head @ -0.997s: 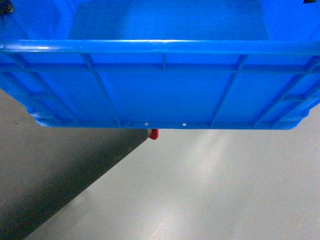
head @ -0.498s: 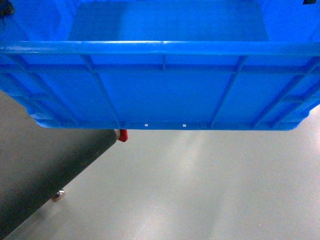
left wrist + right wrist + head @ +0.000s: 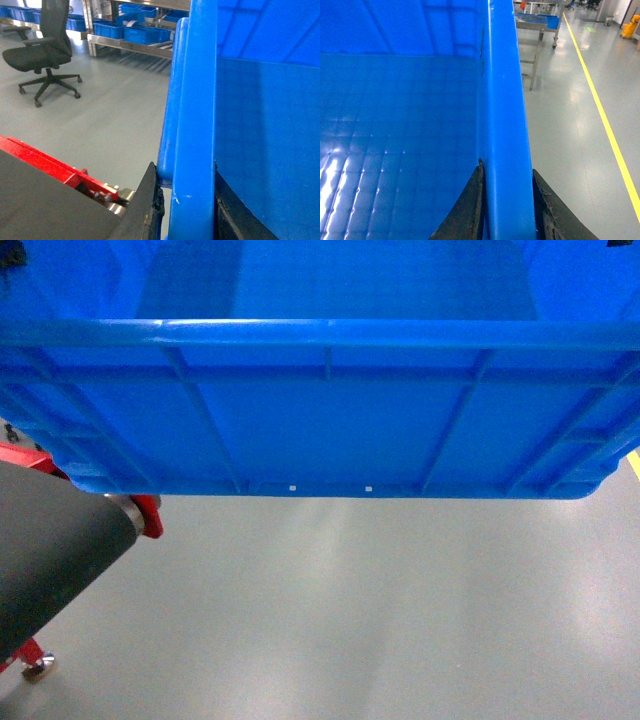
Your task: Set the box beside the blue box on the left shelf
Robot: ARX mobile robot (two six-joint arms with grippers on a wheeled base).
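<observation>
Under your box (image 3: 330, 420) the floor has slid by, so you are driving. Both grippers, left (image 3: 186, 200) and right (image 3: 506, 200), clamp its rim. Next, find the shelf (image 3: 135, 42).

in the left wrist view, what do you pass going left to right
office chair → red frame → left hand gripping the box rim → the box's inside wall

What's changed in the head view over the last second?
The dark surface with red fittings below the crate has slid left in the frame, uncovering more grey floor, so the base seems to be moving. The box sits unchanged in view, with the left gripper and right gripper clamped on its rims.
</observation>
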